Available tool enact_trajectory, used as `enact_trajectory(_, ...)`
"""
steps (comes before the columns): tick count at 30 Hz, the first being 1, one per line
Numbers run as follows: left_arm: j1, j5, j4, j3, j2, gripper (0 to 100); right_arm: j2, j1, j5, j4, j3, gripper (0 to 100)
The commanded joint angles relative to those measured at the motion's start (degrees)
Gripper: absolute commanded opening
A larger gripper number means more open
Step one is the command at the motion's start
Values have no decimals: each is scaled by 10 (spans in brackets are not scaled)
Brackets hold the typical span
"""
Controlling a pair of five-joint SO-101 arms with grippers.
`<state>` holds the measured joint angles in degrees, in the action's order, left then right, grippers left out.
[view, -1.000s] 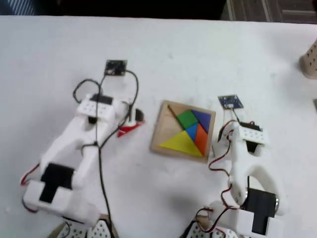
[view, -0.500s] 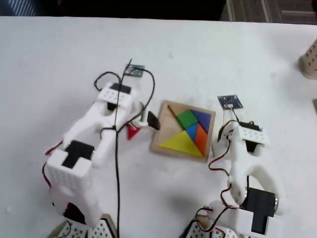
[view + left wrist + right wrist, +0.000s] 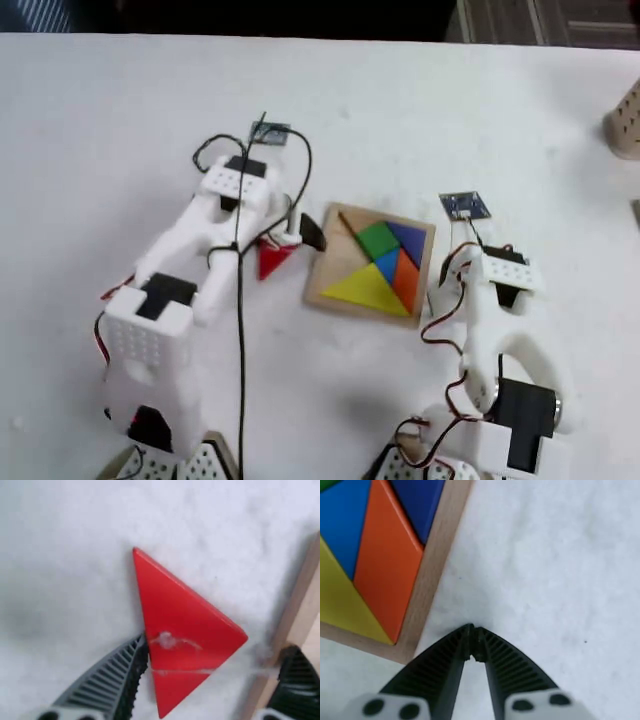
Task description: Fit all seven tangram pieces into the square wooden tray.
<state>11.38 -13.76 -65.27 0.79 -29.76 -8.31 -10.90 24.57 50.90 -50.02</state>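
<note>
One red triangle — beside the tray

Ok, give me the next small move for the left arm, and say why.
Probably close the left gripper on the red triangle. Its fingers stand open on either side of the piece, which lies flat on the table just outside the wooden tray. The part of the tray nearest the triangle shows bare wood, so the piece likely needs gripping before it can go in.
</note>
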Motion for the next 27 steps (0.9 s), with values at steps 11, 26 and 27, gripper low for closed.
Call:
enact_trajectory(11, -38, -32, -41, -47, -21, 362, 0, -6, 7, 0, 18, 18)
enact_trajectory(26, -55, 33, -29, -48, -22, 272, 0, -5, 30, 0, 18, 18)
enact_trajectory(27, -55, 33, -30, -47, -22, 272, 0, -5, 30, 0, 18, 18)
